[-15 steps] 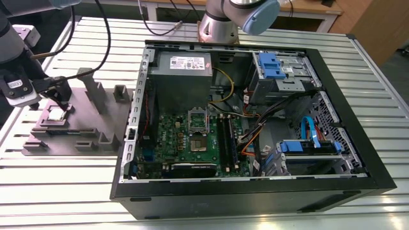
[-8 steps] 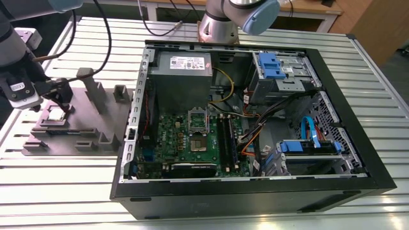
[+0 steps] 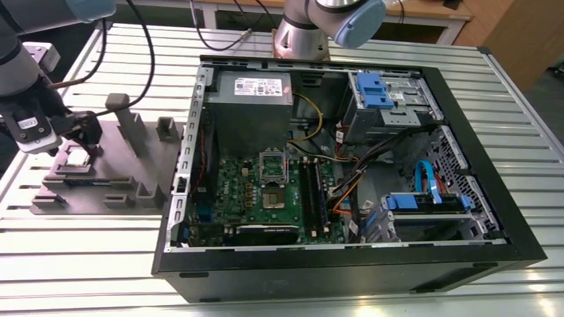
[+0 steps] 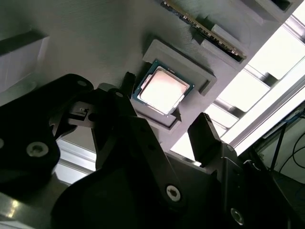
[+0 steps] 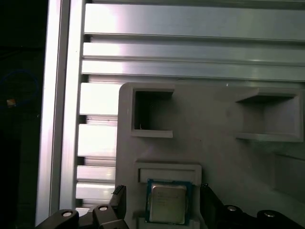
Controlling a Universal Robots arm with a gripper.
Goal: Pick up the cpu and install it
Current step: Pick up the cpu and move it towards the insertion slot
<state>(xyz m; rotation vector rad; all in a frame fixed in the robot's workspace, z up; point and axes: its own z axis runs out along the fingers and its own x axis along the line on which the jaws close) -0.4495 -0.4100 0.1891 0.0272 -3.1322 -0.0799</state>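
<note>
Slatted metal surface (image 3: pixel 88 264), grey fixture (image 3: pixel 123 175) beside open case (image 3: pixel 335 267).
End effector (image 4: pixel 165 102) open, astride the cpu (image 4: pixel 163 90) — fixture recess holds it square for an edge grip.

Grey arm (image 3: pixel 304 33), pale-blue joint caps (image 3: pixel 357 23); black pincer (image 4: pixel 165 98), silver screws (image 4: pixel 172 192).

We seem to be in a robotics lab or workshop. A table (image 3: pixel 88 264) of slotted aluminium profiles carries an opened desktop computer case (image 3: pixel 352 271) with its motherboard (image 3: pixel 255 191) bare. Right under the hand (image 3: pixel 76 149) sits a grey fixture (image 3: pixel 132 178) with cut pockets for parts. The robot arm's base (image 3: pixel 304 39) stands on the table well apart from the hand, cables (image 3: pixel 150 59) trail across the slats, and a wooden desk (image 3: pixel 423 10) stands farther off.
</note>
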